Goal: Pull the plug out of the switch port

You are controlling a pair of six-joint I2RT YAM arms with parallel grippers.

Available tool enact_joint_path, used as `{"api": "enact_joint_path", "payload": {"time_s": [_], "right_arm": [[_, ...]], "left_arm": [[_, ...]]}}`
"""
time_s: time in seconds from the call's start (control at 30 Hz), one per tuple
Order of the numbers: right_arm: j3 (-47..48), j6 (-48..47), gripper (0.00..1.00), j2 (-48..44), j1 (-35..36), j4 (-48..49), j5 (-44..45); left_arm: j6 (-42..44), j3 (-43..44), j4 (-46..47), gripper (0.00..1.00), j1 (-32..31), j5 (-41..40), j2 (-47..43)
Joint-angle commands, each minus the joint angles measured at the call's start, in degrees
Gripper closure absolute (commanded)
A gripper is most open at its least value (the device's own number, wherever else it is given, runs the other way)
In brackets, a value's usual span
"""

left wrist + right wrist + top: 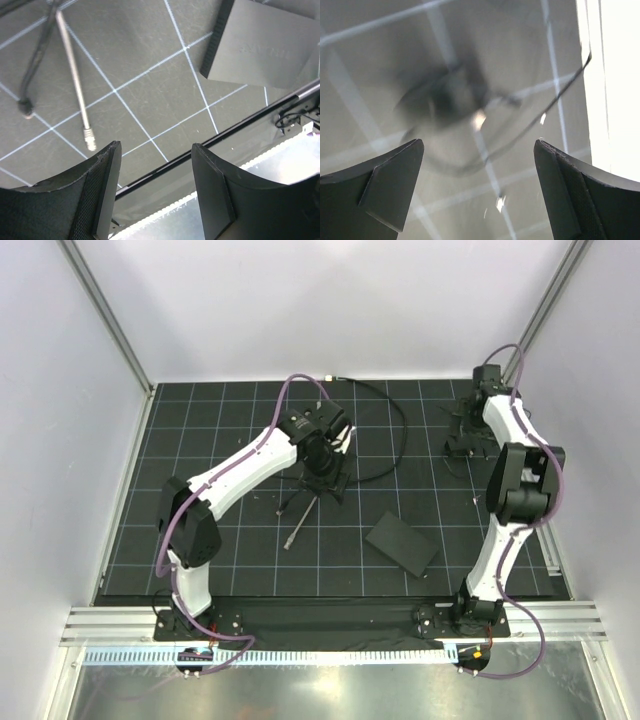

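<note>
The flat black switch box point(400, 543) lies on the grid mat right of centre; it also shows in the left wrist view point(265, 45). Its port opening does not show. The plug point(25, 106), a small dark end of a thin black cable, lies on the mat apart from the box. A grey cable with a silver tip point(89, 137) lies beside it. My left gripper point(155, 147) is open and empty above the mat, left of the box point(325, 480). My right gripper point(479, 142) is open and empty at the back right point(468, 440).
A black cable point(400, 430) loops across the back of the mat. A blurred dark object point(445, 95) with thin wires lies under the right gripper. A metal rail point(330, 625) runs along the front edge. White walls stand on three sides.
</note>
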Motion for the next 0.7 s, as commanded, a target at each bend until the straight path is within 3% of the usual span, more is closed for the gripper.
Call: {"api": "enact_joint_path", "payload": {"time_s": [0.0,0.2,0.33,0.37,0.47,0.5,0.57,0.67], "right_arm": [[-6.05,0.69,0.0,-15.16,6.71,0.93,-0.5],[-21.33,-4.94,0.0,-29.05,21.21,-4.78,-11.57],[-29.53,1.3,0.03,-36.97,22.21,-2.25,-20.61],[-30.93,2.18,0.1,-37.87,22.21,-1.62,-25.33],[-34.89,4.11,0.3,-39.54,22.21,-1.09,-28.01],[-36.12,5.08,0.48,-39.46,22.12,-1.0,-27.75],[-36.31,4.74,0.62,-38.24,22.2,-2.49,-27.31],[-36.75,4.29,0.92,-36.13,22.12,-3.64,-24.86]], "left_arm": [[0.79,0.87,0.74,0.39,0.3,4.36,0.43],[0.35,-0.45,2.41,0.4,0.3,6.9,0.69],[-1.14,-3.17,4.35,0.5,-0.13,11.83,1.13],[-1.32,-3.53,4.7,0.54,-0.49,12.01,1.74],[-1.76,-3.27,4.7,0.7,-2.77,11.05,3.59],[-2.02,-3.27,5.57,0.77,-3.56,10.61,4.64],[-2.81,-3.27,6.28,0.85,-6.36,9.2,5.96],[-3.52,-2.83,7.51,0.99,-9.7,9.63,9.21]]}}
